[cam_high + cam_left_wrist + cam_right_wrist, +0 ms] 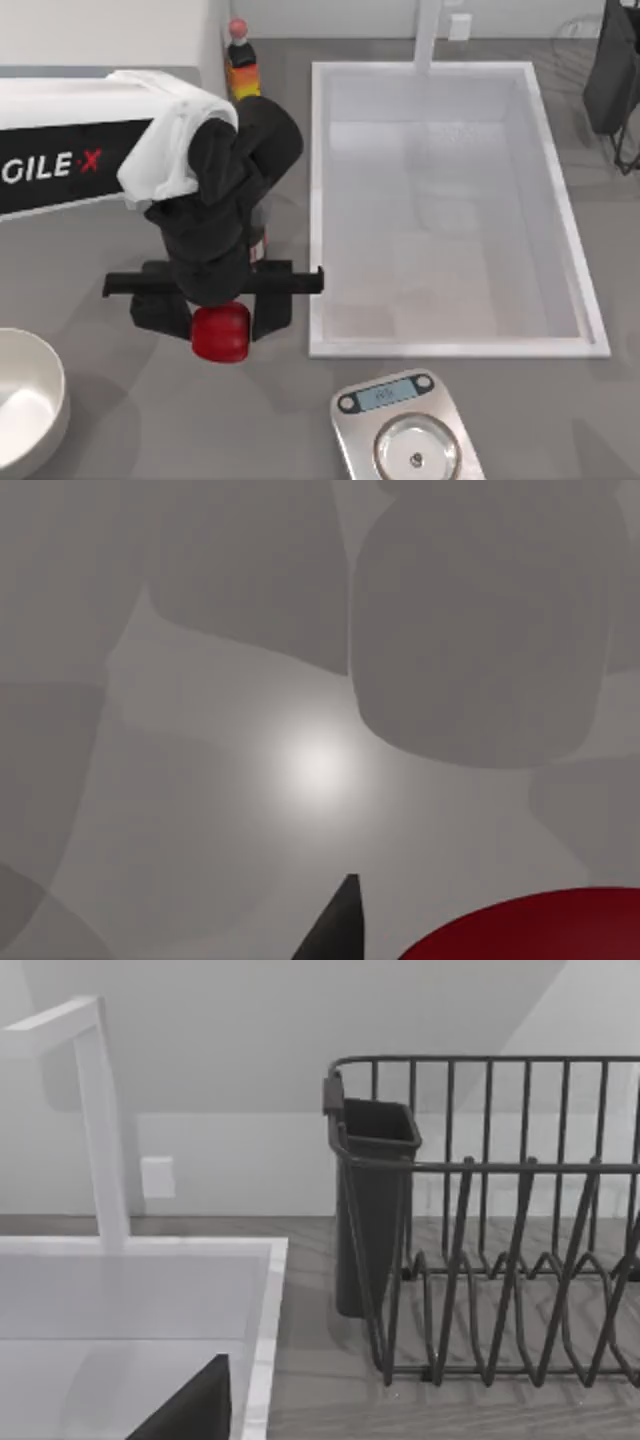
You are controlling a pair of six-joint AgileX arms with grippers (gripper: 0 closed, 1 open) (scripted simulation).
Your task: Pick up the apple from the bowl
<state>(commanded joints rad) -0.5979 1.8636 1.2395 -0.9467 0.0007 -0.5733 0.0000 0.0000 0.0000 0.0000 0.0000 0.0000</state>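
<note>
The left gripper [221, 318] is clamped on the one apple [221, 333] (red and shiny) over the grey table [150, 410], away from the one bowl [25, 410] at the left edge. One sink [450, 210], one scale [410, 435], two bottles [241, 62].

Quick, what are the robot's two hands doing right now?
Left gripper: shut on the apple, away from the bowl.
Right gripper: empty.
</note>
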